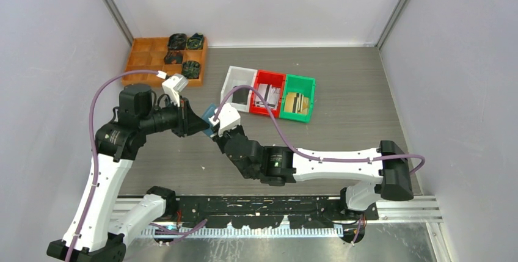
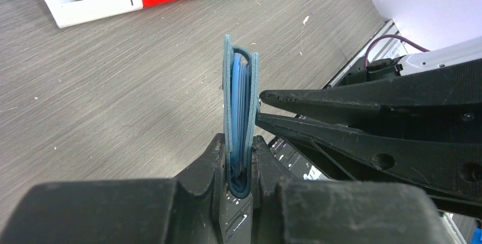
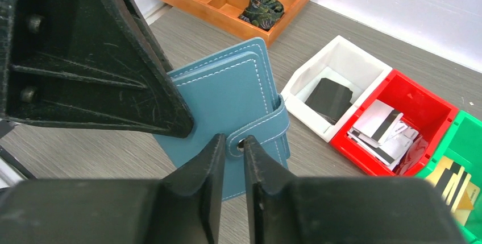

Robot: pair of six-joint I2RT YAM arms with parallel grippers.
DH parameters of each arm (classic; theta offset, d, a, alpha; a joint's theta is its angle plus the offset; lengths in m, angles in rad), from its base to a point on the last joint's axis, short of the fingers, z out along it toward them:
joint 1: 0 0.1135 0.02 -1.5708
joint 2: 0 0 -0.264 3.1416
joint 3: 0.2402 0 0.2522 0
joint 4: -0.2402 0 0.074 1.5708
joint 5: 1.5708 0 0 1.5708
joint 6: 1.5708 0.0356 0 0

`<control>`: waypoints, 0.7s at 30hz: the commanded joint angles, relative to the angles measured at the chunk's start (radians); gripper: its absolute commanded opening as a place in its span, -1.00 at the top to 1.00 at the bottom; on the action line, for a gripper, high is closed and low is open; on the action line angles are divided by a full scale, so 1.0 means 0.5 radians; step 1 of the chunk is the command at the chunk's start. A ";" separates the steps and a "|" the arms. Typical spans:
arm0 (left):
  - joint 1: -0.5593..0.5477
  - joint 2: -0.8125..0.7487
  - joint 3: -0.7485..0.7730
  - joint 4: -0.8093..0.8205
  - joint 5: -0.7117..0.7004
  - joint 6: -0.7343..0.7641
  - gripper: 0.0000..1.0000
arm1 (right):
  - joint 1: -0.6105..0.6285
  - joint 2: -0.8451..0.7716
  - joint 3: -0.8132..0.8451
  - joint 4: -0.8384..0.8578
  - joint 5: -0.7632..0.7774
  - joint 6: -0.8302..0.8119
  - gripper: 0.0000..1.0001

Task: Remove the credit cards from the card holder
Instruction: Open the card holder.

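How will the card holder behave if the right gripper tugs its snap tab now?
Probably flexes rather than stays rigid: the card holder looks like soft stitched leather. It likely won't slip, since the left gripper clamps one edge. The tab may bend before the snap pops.

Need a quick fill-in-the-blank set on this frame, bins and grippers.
The right gripper sits at the snap tab of the slate-blue soft folding card holder, clamped by the ___ gripper.
The black flat card lies in the ___ plastic bin.
The gold striped cards lie in the ___ bin.
The ___ bin stands between them.
Missing: left, white, green, red.
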 commanded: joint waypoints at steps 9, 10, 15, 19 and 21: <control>-0.005 -0.040 0.133 0.058 0.089 0.022 1.00 | -0.021 -0.003 0.021 0.208 0.358 -0.145 0.99; -0.004 -0.038 0.133 0.055 0.085 0.026 1.00 | -0.024 -0.015 0.019 0.218 0.389 -0.162 0.99; -0.005 -0.040 0.129 0.046 0.080 0.034 1.00 | -0.067 -0.114 -0.044 0.273 0.403 -0.218 0.99; -0.004 -0.043 0.139 0.023 0.064 0.070 1.00 | -0.128 -0.178 -0.062 0.180 0.350 -0.142 0.99; -0.004 -0.043 0.149 0.013 0.064 0.091 1.00 | -0.167 -0.224 -0.075 0.111 0.255 -0.076 0.99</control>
